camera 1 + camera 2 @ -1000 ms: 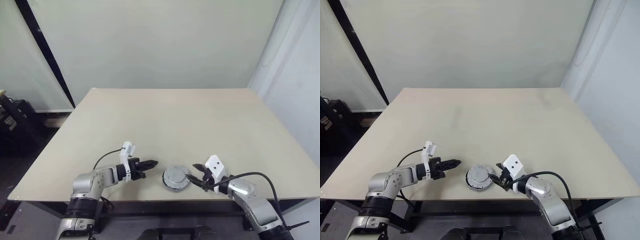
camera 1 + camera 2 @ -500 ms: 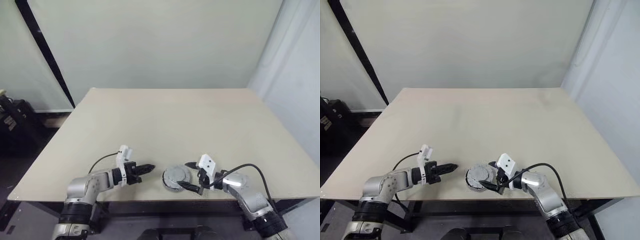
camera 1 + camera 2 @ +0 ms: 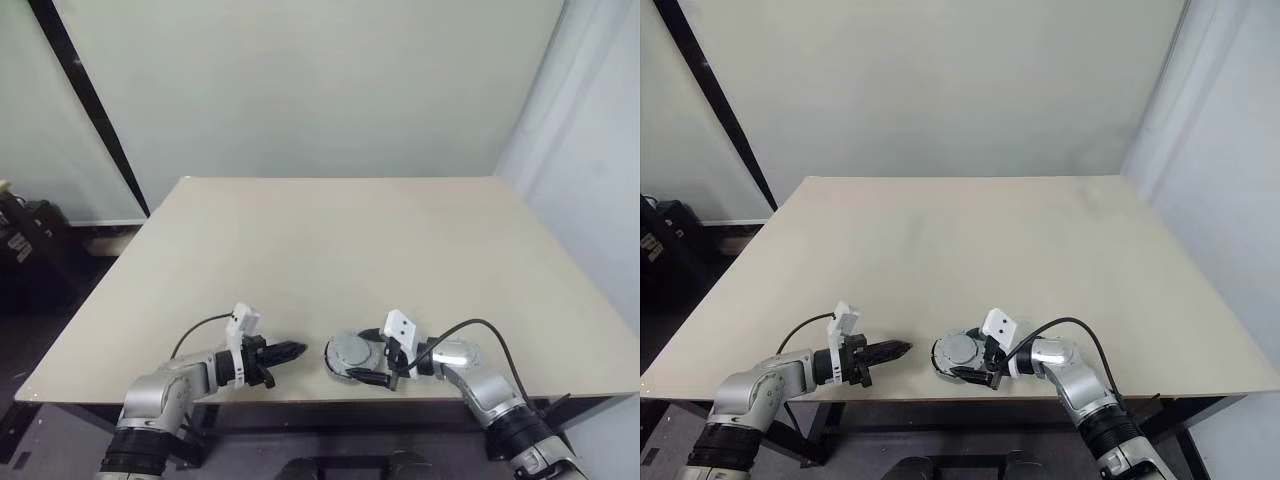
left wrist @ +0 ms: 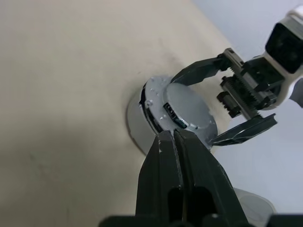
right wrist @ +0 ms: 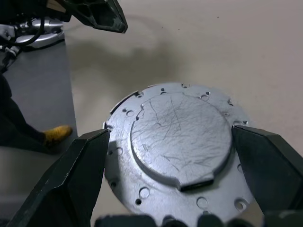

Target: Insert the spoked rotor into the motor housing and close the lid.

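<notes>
The lid (image 5: 177, 142) was a round grey metal disc, scratched on its raised centre, with small holes dotted around the flange. It sat on the motor housing (image 4: 139, 124) near the front edge of the pale, matte tabletop (image 3: 330, 240). Couldn't make out the housing's inside at all since the lid covered it. The right claw (image 3: 374, 360) was spread wide, one black finger on each side of the lid, though contact was hard to tell. The left claw (image 3: 292, 351) was pressed together, empty, just beside it. Loads of bare tabletop behind.
</notes>
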Action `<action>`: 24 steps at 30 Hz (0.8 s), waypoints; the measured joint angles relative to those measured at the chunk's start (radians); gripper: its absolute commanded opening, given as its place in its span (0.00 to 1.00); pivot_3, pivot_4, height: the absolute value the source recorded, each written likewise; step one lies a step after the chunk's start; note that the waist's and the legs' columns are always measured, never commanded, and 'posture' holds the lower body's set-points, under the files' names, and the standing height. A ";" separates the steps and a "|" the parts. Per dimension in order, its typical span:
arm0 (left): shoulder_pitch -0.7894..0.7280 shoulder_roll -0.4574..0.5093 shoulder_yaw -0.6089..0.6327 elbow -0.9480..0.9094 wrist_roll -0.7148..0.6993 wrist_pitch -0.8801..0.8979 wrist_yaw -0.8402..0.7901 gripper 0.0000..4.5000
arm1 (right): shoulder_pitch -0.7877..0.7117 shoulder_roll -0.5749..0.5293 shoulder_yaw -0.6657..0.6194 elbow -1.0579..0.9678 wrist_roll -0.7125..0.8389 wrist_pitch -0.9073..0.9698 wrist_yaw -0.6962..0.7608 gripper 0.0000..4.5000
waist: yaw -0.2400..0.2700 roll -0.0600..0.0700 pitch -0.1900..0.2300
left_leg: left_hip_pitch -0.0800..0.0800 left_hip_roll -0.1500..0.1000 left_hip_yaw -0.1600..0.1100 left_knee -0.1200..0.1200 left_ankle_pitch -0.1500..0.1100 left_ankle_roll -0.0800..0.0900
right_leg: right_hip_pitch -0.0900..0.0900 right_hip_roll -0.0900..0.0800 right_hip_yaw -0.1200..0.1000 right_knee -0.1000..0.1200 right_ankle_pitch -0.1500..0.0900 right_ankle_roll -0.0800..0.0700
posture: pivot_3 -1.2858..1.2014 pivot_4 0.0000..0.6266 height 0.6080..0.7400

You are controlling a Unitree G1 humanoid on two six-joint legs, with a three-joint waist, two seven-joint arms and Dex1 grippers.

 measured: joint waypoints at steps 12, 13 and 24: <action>0.017 -0.004 -0.001 -0.001 0.006 -0.036 0.005 0.00 | -0.010 0.026 -0.002 0.009 -0.024 0.010 -0.033 1.00 | 0.001 0.000 0.000 | 0.000 0.000 -0.001 0.000 0.000 0.000 | 0.000 0.000 0.000 0.001 0.000 0.000 | 0.52 0.00 1.00; 0.016 -0.006 -0.003 -0.001 0.008 -0.039 0.005 0.00 | -0.007 0.026 -0.002 0.000 -0.027 0.017 -0.033 1.00 | 0.001 0.000 0.000 | 0.000 0.000 -0.001 0.000 0.000 0.000 | 0.000 0.000 0.000 0.001 0.000 0.000 | 0.52 0.00 1.00; -0.021 -0.028 -0.022 0.028 0.021 -0.058 0.004 0.00 | 0.016 0.019 0.001 -0.040 -0.051 0.032 -0.056 0.69 | 0.001 0.000 0.000 | 0.000 0.000 0.000 0.000 0.000 0.000 | 0.000 0.000 0.000 0.001 0.000 0.000 | 0.52 0.00 1.00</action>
